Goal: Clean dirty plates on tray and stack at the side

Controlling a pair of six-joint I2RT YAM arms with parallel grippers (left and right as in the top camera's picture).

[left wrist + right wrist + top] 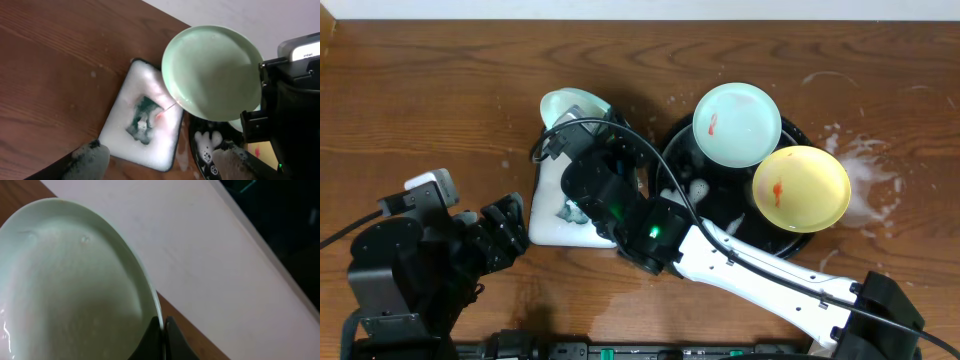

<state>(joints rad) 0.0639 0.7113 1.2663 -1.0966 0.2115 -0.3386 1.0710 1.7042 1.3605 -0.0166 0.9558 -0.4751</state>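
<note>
My right gripper is shut on the rim of a pale mint-green plate. It holds the plate tilted above the white foam-filled tray, as the overhead view and the left wrist view show. The round black tray holds a second mint-green plate and a yellow plate, each with a small red-orange smear. My left gripper is open and empty, high over the table just left of the white tray; it also shows in the overhead view.
The white rectangular tray is full of foam with a dark green sponge in it. Foam blobs lie in the black tray. Whitish soap splashes streak the wood tabletop right of the black tray.
</note>
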